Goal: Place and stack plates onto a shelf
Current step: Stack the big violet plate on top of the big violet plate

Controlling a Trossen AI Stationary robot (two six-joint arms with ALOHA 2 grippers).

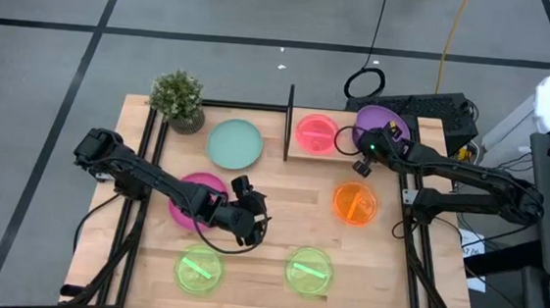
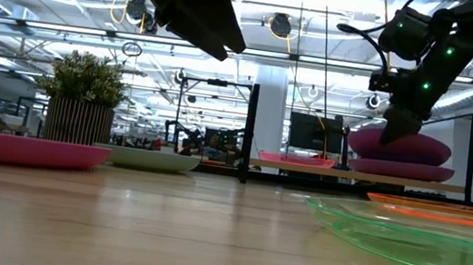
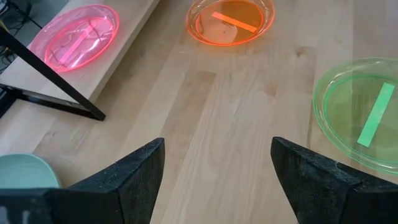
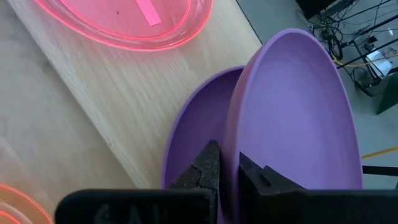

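Purple plate (image 4: 298,118) tilted, rim pinched in right claw (image 4: 229,163) over shelf (image 4: 93,93).

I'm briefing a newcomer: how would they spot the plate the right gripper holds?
Find the small shelf at the table's far edge, beside the black upright panel. At its right end the right gripper pinches a tilted purple plate over another purple plate lying flat.

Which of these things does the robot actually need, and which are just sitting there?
Needed: shelf; purple plates, one in the right pincer; pink, orange, teal, magenta, green plates.

Just there: potted plant; cables.
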